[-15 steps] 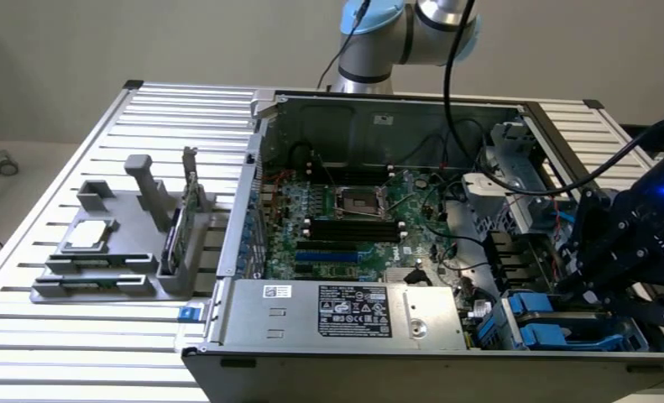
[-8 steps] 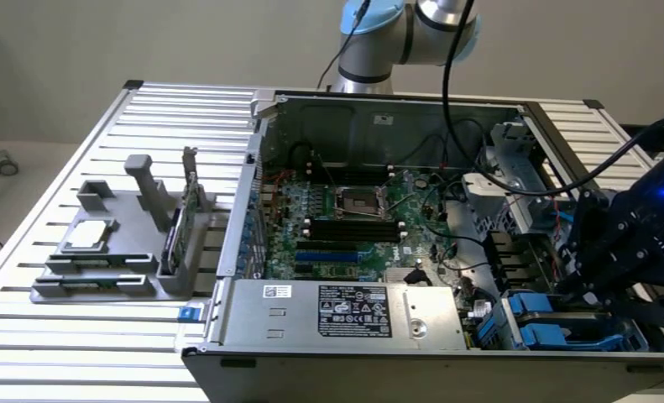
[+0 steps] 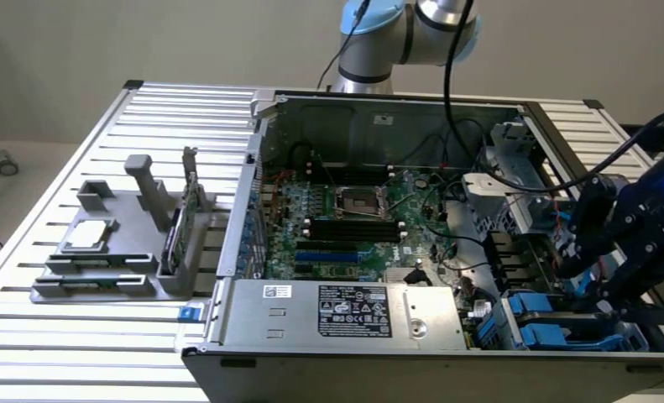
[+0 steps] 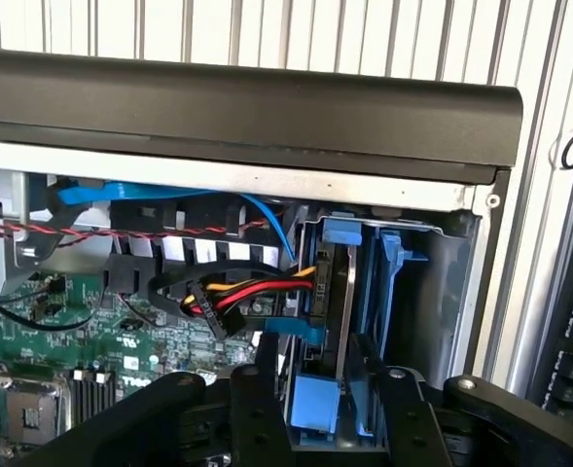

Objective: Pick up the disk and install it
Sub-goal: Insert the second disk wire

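Note:
The disk [image 4: 345, 292] stands edge-on in the drive bay at the open computer case's [image 3: 343, 357] corner, a thin silver edge framed by blue carrier rails. In the exterior view its blue carrier [image 3: 546, 329] shows at the case's lower right. My gripper [image 4: 317, 362] hangs right over the bay, open, with its black fingers [image 4: 265, 389] straddling the near end of the blue carrier. The gripper [image 3: 614, 290] is at the exterior view's right, above the bay.
A red, yellow and black cable plug [image 4: 230, 295] and a blue cable [image 4: 267, 219] run beside the disk. The motherboard [image 3: 348, 222] and silver power supply [image 3: 343, 311] fill the case. A grey fixture [image 3: 113, 252] with a chip and a green card stands at the exterior view's left.

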Controlling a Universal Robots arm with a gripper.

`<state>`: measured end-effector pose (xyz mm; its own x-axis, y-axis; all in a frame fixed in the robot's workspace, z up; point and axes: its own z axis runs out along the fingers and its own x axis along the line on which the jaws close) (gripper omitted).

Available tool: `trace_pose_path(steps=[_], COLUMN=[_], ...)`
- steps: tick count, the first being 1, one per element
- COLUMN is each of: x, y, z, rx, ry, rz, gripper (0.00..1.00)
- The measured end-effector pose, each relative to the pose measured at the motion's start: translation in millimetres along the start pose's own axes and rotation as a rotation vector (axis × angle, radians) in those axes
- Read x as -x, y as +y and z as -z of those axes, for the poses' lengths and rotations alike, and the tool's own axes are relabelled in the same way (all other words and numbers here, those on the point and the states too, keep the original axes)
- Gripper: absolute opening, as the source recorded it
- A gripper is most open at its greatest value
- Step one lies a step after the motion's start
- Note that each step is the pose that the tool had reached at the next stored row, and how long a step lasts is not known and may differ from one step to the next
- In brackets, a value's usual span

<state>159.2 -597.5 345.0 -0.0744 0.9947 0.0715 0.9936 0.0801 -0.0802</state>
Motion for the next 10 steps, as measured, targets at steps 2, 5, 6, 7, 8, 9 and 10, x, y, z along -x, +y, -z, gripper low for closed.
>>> trace_pose_path(steps=[2, 5, 6, 7, 8, 9, 10], x=[-0.3, -0.9, -1.2, -1.4, -1.6, -1.9, -2.1], y=[-2.5, -10.3, -13.4, -16.0, -18.9, -21.7, -24.6], z=[1.3, 1.7, 1.8, 1.8, 1.8, 1.9, 1.9], rx=[0.0000, -0.0002, -0.0002, -0.0003, -0.0004, -0.0004, -0.0004], ry=[0.0001, -0.0003, -0.0004, -0.0005, -0.0004, -0.0005, -0.0006], rz=[0.000, 0.002, 0.003, 0.004, 0.005, 0.005, 0.006], gripper=[0.42, 0.42, 0.42, 0.42, 0.40, 0.34, 0.34])
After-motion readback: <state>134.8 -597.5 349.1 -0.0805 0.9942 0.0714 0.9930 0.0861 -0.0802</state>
